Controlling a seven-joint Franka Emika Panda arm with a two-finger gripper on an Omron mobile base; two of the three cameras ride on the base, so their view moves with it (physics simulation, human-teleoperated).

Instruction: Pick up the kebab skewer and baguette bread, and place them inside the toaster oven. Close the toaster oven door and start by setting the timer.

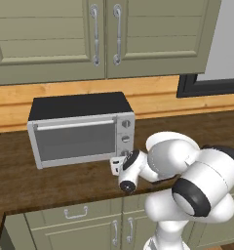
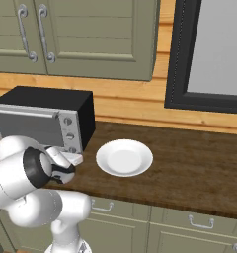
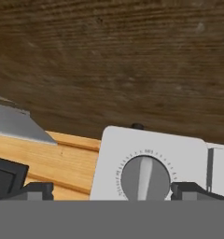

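Dark wood counter carries toaster oven at back, door shut. White plate right of oven, bare. Fingers spread apart, straddling bottom oven knob, not gripping.

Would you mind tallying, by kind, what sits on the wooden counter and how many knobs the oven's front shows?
Toaster ovens: 1, the toaster oven with its toaster oven door shut.
White plates: 1, the plate, nothing on it.
Knobs on the oven front: 3, in a right-hand column.
Total: 5.
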